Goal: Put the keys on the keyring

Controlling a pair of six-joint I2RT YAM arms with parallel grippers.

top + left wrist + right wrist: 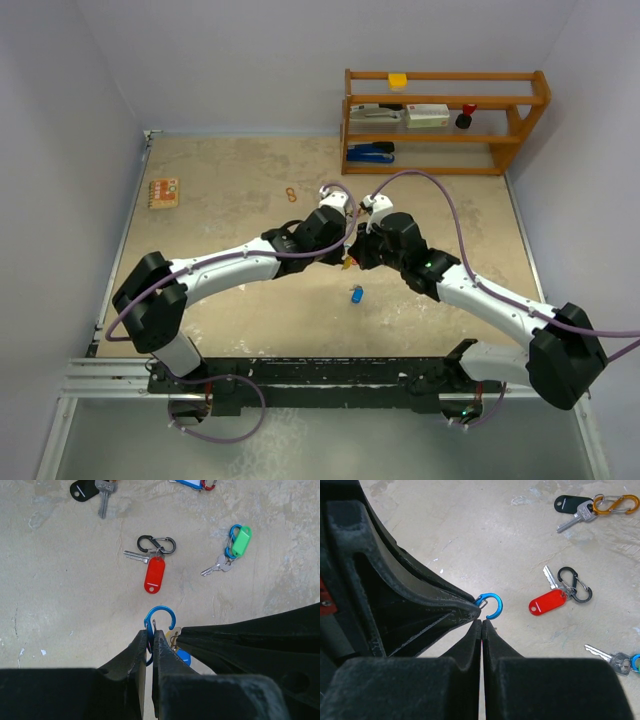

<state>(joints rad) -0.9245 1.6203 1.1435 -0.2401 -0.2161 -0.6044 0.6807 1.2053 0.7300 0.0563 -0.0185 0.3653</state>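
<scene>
Keys lie loose on the table (60, 590). Your left wrist view shows the red-tagged key (154, 575) at twelve o'clock of the left gripper (151, 636), which is clamped on the blue clip (160, 608). Your right gripper (482, 622) is pinched together just beside that clip. Only the top and left wrist views show the blue key (356, 294), at six o'clock of both grippers.

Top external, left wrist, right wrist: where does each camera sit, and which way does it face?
Top external: above and behind the arm bases, facing down at the table; both arms show.
Left wrist: on the left arm, facing down past the left end effector, shut on the blue clip.
Right wrist: on the right arm, facing down past the shut right end effector.
Shared: both wrist views show the blue clip and red-tagged key.
</scene>
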